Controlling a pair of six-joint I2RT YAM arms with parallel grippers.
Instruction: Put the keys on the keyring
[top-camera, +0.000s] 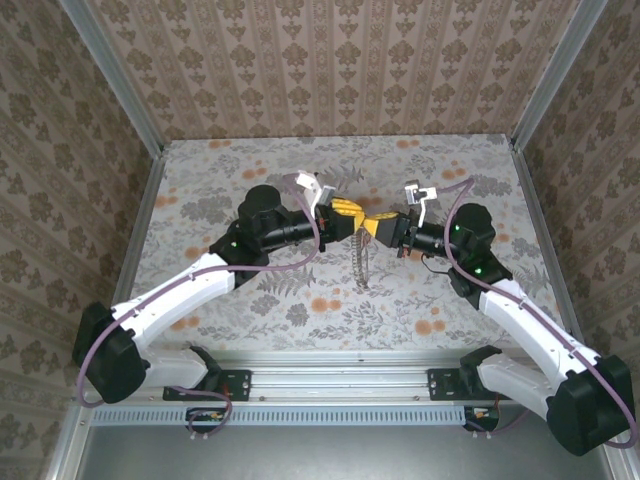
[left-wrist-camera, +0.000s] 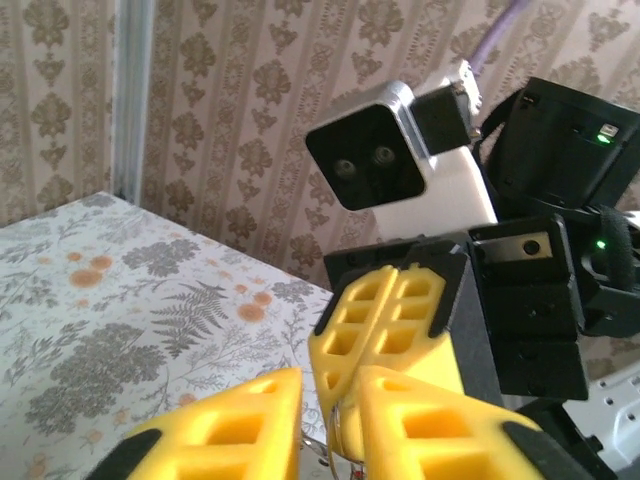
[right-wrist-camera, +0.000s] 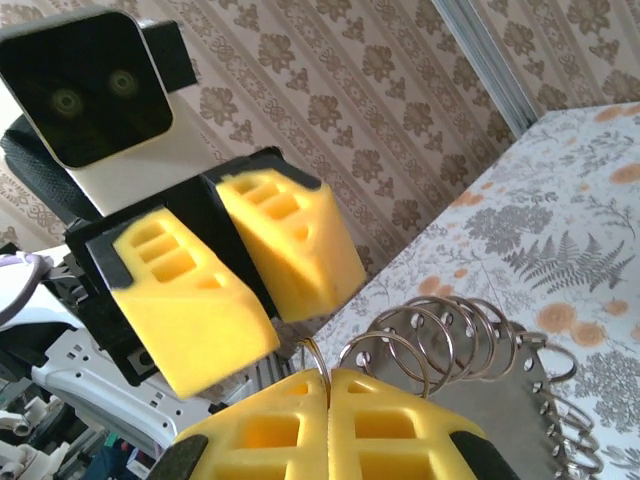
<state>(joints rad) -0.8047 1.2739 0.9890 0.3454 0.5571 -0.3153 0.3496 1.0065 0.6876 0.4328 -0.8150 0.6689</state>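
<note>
Keyring (right-wrist-camera: 488, 408) clamped in right pincer (right-wrist-camera: 328, 378), hanging below.

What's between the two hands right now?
A thin metal ring, pinched by the right hand, stands before the left hand in the right wrist view. A strip of rings hangs beneath in the top view.
</note>
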